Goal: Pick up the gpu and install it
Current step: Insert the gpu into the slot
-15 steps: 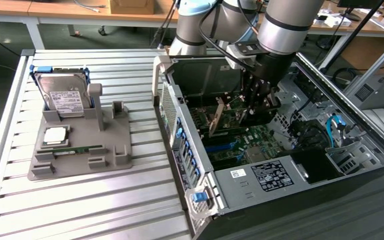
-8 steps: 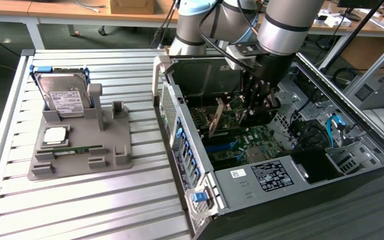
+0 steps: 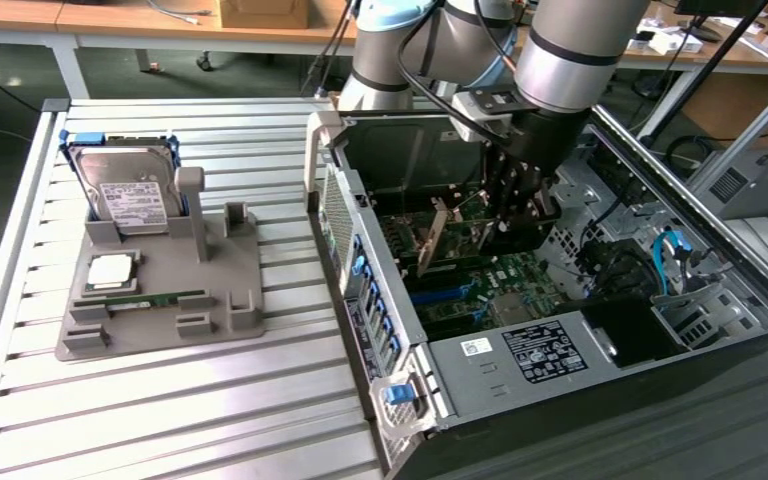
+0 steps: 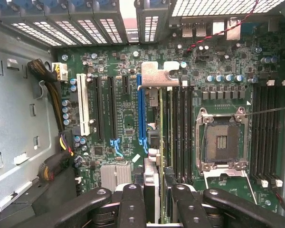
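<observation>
The gpu [image 4: 162,156] stands on its thin edge inside the open computer case [image 3: 491,370], just above the green board [image 4: 128,118]. Its silver bracket [image 4: 157,76] sits at the far end, beside the blue slot [image 4: 141,109]. The gripper [image 4: 157,199] has its jaws pinching the gpu from both sides. In the exterior view the gpu [image 3: 440,235] hangs under the gripper [image 3: 511,205], deep in the case. The empty chip socket [image 4: 222,140] lies on the board, near the card.

The case lies on its side on the counter [image 3: 197,400]. Well apart from it, toward the exterior view's left, a grey tray [image 3: 157,300] holds a hard drive [image 3: 124,190], a square chip [image 3: 108,270] and a green memory stick [image 3: 151,298].
</observation>
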